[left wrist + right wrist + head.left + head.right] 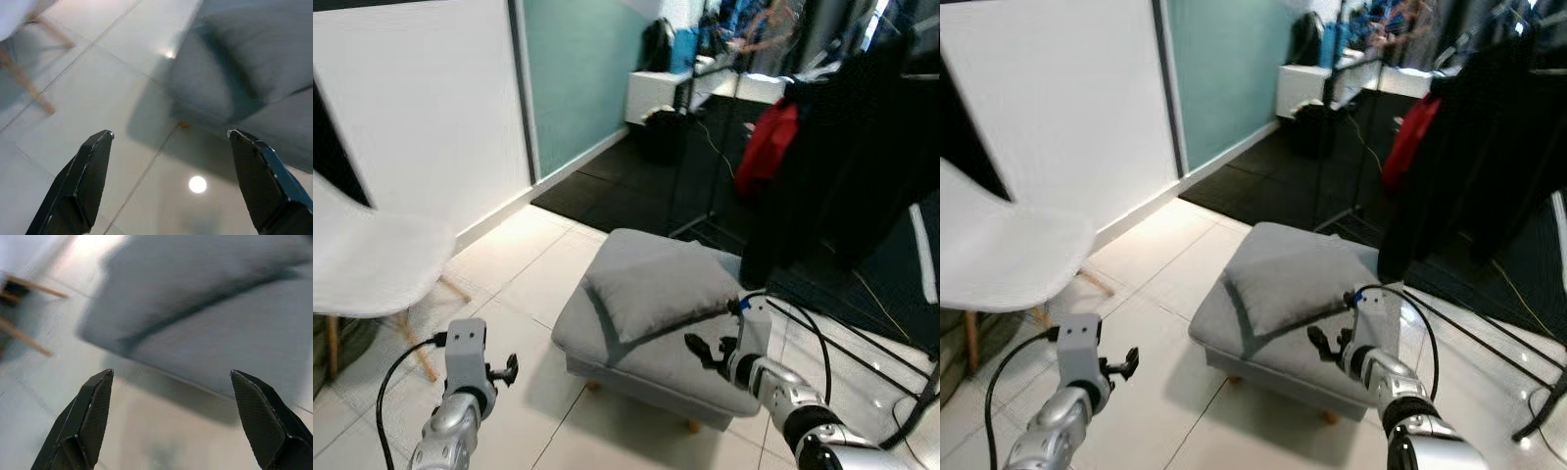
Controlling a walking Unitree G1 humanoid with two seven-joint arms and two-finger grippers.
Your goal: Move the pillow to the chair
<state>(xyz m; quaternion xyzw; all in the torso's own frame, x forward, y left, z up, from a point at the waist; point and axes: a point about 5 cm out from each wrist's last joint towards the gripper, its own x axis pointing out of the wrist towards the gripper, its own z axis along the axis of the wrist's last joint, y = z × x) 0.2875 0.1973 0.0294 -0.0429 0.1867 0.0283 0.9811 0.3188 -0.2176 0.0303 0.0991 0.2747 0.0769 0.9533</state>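
Grey pillow (662, 287) is lying on top of grey ottoman (636, 377), slightly tilted, w/ white chair (374, 262) standing well apart to robot's left on tile floor (524, 264). Right gripper (171, 418) is hovering over ottoman's near edge beside pillow, fingers spread, holding nothing. Left gripper (171, 183) is hanging over floor near ottoman, fingers also spread, empty.

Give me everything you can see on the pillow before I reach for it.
The pillow is a plain grey, soft-looking fabric cushion, roughly square with rounded corners. It lies flat on top of a matching grey padded footstool, turned at an angle to the stool's edges and casting a dark shadow along its near side. Nothing holds it: the right gripper hovers open just short of its near corner.
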